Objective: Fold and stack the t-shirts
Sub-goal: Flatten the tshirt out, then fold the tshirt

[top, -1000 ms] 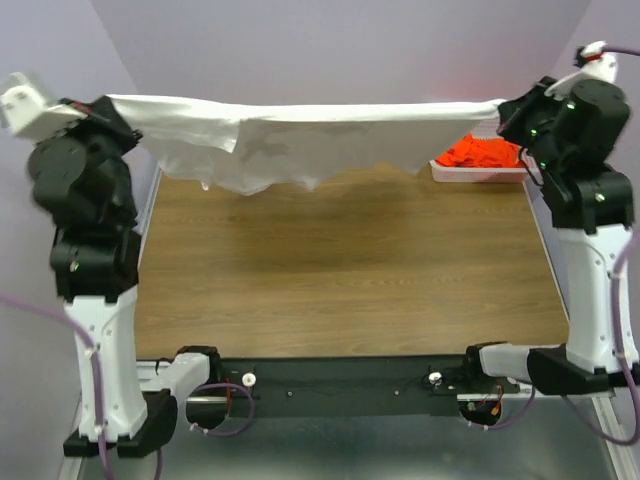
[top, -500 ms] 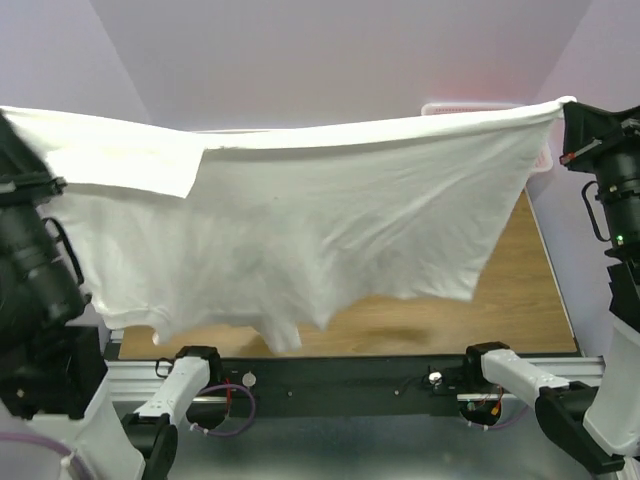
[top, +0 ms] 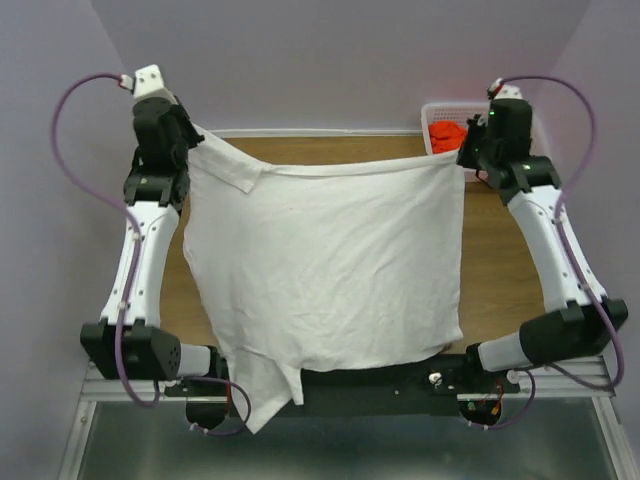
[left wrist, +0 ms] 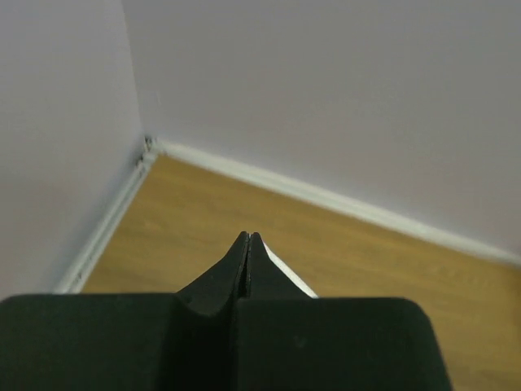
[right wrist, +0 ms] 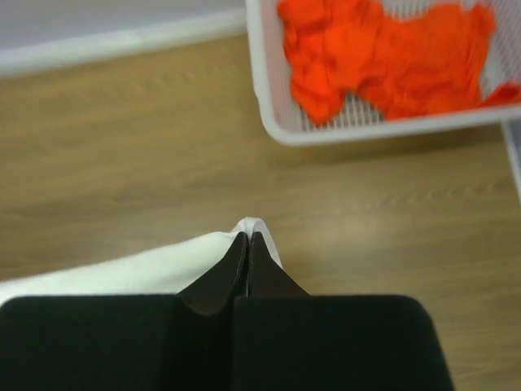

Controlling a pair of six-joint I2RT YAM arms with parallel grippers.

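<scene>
White shirt (top: pixel 330 270) hangs between left end effector (left wrist: pixel 248 238) and right end effector (right wrist: pixel 248 236), each clamped on a corner. Orange shirt (right wrist: pixel 383 49) lies in basket (right wrist: pixel 391 125) at 1 o'clock.

The big t-shirt (top: pixel 320 265) is stretched between the two grippers at the far side of the table (top: pixel 505 270). It covers the middle of the table as far as the near edge. Its near left part hangs over the bar (top: pixel 385 383) in front. The left gripper (top: pixel 190 132) holds its far left corner and the right gripper (top: pixel 465 157) its far right corner. The basket (top: pixel 436 106) stands in the far right corner of the table, just behind the right gripper. The second t-shirt (top: pixel 447 133) lies inside the basket.
</scene>
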